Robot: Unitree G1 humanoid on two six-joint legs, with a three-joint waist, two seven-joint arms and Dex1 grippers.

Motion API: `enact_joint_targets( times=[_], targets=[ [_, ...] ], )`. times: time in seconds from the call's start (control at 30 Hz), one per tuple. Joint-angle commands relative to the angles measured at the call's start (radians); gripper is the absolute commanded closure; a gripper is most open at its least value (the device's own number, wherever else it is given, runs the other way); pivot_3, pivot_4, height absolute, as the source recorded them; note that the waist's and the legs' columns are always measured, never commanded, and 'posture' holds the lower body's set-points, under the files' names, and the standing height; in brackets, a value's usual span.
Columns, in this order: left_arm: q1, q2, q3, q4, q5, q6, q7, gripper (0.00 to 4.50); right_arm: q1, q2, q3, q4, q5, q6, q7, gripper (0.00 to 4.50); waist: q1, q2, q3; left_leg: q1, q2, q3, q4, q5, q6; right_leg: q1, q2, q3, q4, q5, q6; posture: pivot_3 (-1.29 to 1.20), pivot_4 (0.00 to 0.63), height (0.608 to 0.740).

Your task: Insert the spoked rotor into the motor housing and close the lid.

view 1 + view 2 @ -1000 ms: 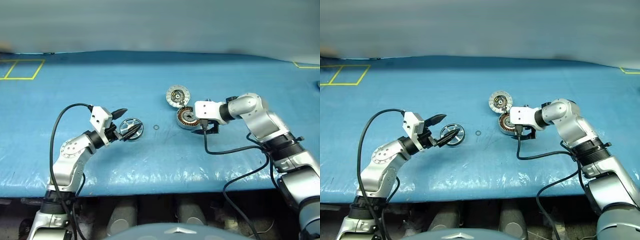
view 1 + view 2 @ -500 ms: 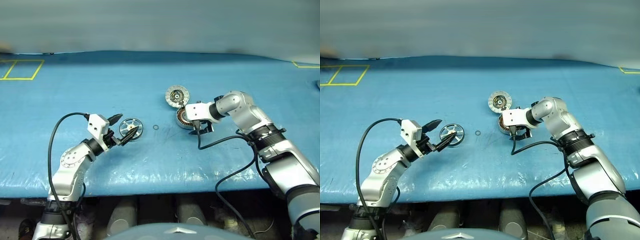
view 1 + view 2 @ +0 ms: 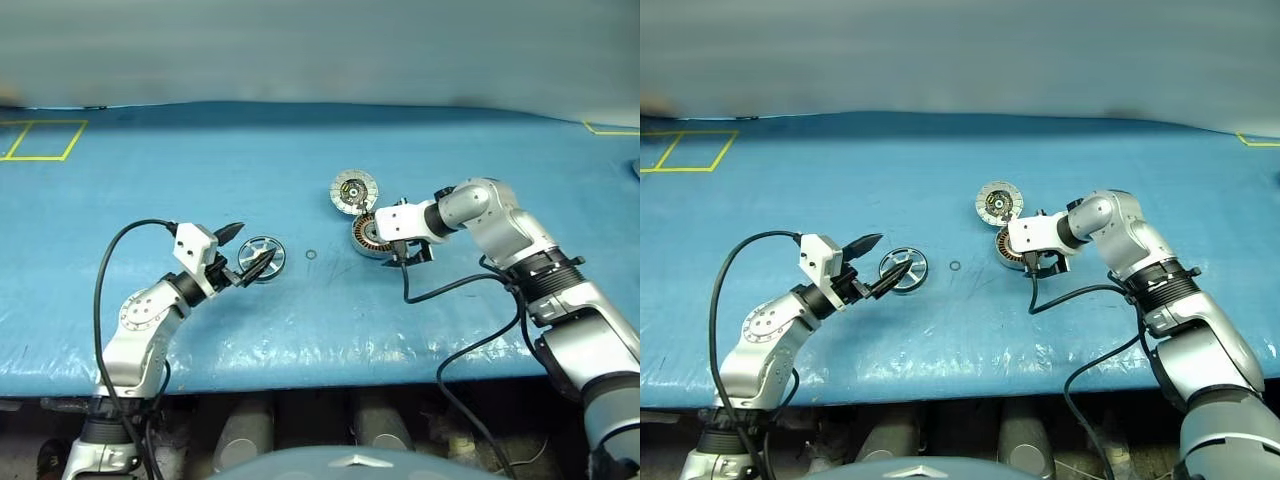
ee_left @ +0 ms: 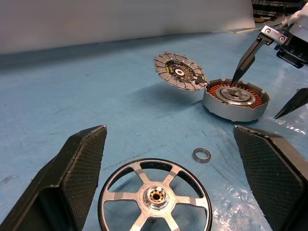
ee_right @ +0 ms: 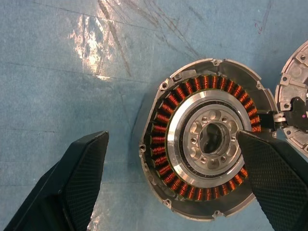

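The spoked rotor (image 4: 155, 196) lies flat on the blue table, just ahead of my left gripper (image 4: 167, 130), which is open and low, one finger on each side of it without touching. The motor housing (image 5: 207, 139), its copper windings showing, sits further right (image 3: 368, 236). The lid (image 4: 179, 72) stands tilted up at the housing's far edge (image 3: 354, 190). My right gripper (image 5: 172, 137) hangs open above the housing, pointing down. One fingertip (image 4: 237, 82) is over the housing's centre, the other off its side.
A small loose metal ring (image 4: 201, 155) lies on the table between rotor and housing (image 3: 311, 255). The blue cover (image 3: 300, 320) is wrinkled and shiny near the front edge. Yellow tape squares (image 3: 40, 140) mark the far left. Black cables (image 3: 470, 290) trail from both wrists.
My right wrist has shifted slightly left over the housing and turned a little. The left gripper has stayed by the rotor. Both remain open, and no part has moved.
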Motion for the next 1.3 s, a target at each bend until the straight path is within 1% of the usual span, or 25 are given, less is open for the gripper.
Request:
enact_joint_targets(
  times=[0.03,0.33,0.37,0.4,0.53,0.57,0.6,0.67,0.73,0.93,1.0,1.13,1.3],
  targets=[
    [-0.015,-0.001,0.007,-0.024,0.000,-0.015,0.003,0.00,0.010,-0.009,-0.021,-0.019,-0.013,0.003,-0.006,0.02,0.000,0.000,0.000,0.000,0.000,0.000,0.000,0.000,0.000,0.000,0.000,0.000,0.000,0.000,0.000,0.00,0.150,0.740],
    [0.001,-0.009,0.014,-0.021,0.004,-0.020,0.026,0.00,0.024,0.018,-0.018,-0.001,-0.023,0.017,-0.012,0.02,0.000,0.000,0.000,0.000,0.000,0.000,0.000,0.000,0.000,0.000,0.000,0.000,0.000,0.000,0.000,0.00,0.150,0.740],
    [0.001,-0.008,0.014,-0.021,0.004,-0.021,0.026,0.00,0.023,0.022,-0.017,0.005,-0.021,0.021,-0.006,0.40,0.000,0.000,0.000,0.000,0.000,0.000,0.000,0.000,0.000,0.000,0.000,0.000,0.000,0.000,0.000,0.00,0.150,0.740],
    [0.002,-0.008,0.015,-0.021,0.003,-0.021,0.027,0.00,0.023,0.025,-0.014,0.012,-0.021,0.021,0.000,0.60,0.000,0.000,0.000,0.000,0.000,0.000,0.000,0.000,0.000,0.000,0.000,0.000,0.000,0.000,0.000,0.00,0.150,0.740],
    [0.003,-0.008,0.015,-0.021,0.003,-0.020,0.030,0.00,0.019,0.040,-0.010,0.046,-0.039,0.010,-0.019,1.96,0.001,0.000,0.000,0.000,0.000,0.000,0.000,0.000,0.000,0.000,0.000,0.000,0.000,0.000,0.000,0.00,0.150,0.740],
    [0.004,-0.008,0.015,-0.022,0.003,-0.020,0.031,0.00,0.020,0.042,-0.010,0.049,-0.041,0.009,-0.021,2.24,0.001,0.000,0.000,0.000,0.000,0.000,0.000,0.000,0.000,0.001,0.000,0.000,0.000,0.000,0.000,0.00,0.150,0.740],
    [0.006,-0.009,0.015,-0.022,0.003,-0.020,0.032,0.00,0.023,0.043,-0.012,0.046,-0.042,0.010,-0.020,2.24,0.001,0.000,0.000,0.000,0.000,0.000,0.000,0.000,0.000,0.001,0.000,0.000,0.000,0.000,0.000,0.00,0.150,0.740],
    [0.009,-0.009,0.015,-0.024,0.003,-0.020,0.034,0.00,0.032,0.046,-0.024,0.027,-0.028,0.021,-0.009,2.41,0.000,0.000,0.000,0.001,0.000,0.000,0.001,0.000,0.000,0.002,0.000,0.000,0.000,0.000,0.000,0.00,0.150,0.740],
    [0.012,-0.009,0.014,-0.026,0.004,-0.019,0.036,0.00,0.049,0.059,-0.053,-0.014,0.005,0.050,-0.016,2.41,0.001,0.000,0.000,0.001,0.000,0.000,0.001,0.000,0.000,0.002,0.000,0.000,0.000,0.000,0.001,0.00,0.150,0.740],
    [0.020,-0.004,0.012,-0.030,0.006,-0.017,0.042,0.00,0.168,0.085,-0.115,-0.219,0.064,0.114,-0.054,2.41,-0.002,0.000,0.000,0.001,0.000,0.000,0.000,0.000,0.000,0.001,0.000,0.000,0.000,0.001,-0.001,0.00,0.150,0.740],
    [0.023,-0.002,0.011,-0.032,0.008,-0.015,0.043,0.00,0.209,0.081,-0.119,-0.289,0.075,0.148,-0.043,2.41,-0.002,0.000,0.000,0.001,0.000,0.000,-0.001,0.000,0.000,0.001,0.000,0.000,0.000,0.000,-0.001,0.00,0.150,0.740],
    [0.024,-0.002,0.009,-0.031,0.011,-0.014,0.044,0.00,0.290,0.074,-0.127,-0.451,0.096,0.282,-0.042,2.41,0.001,0.000,0.000,0.001,0.000,0.000,0.000,0.000,0.000,0.001,0.000,0.000,0.000,0.000,0.001,0.00,0.150,0.740],
    [0.021,-0.004,0.003,-0.028,0.014,-0.013,0.045,0.00,0.347,0.024,-0.097,-0.581,0.063,0.363,-0.038,2.41,0.007,0.000,0.000,0.001,0.000,0.000,0.001,0.000,0.000,0.002,0.000,0.000,0.000,-0.002,0.004,0.00,0.150,0.740]
  ],
)
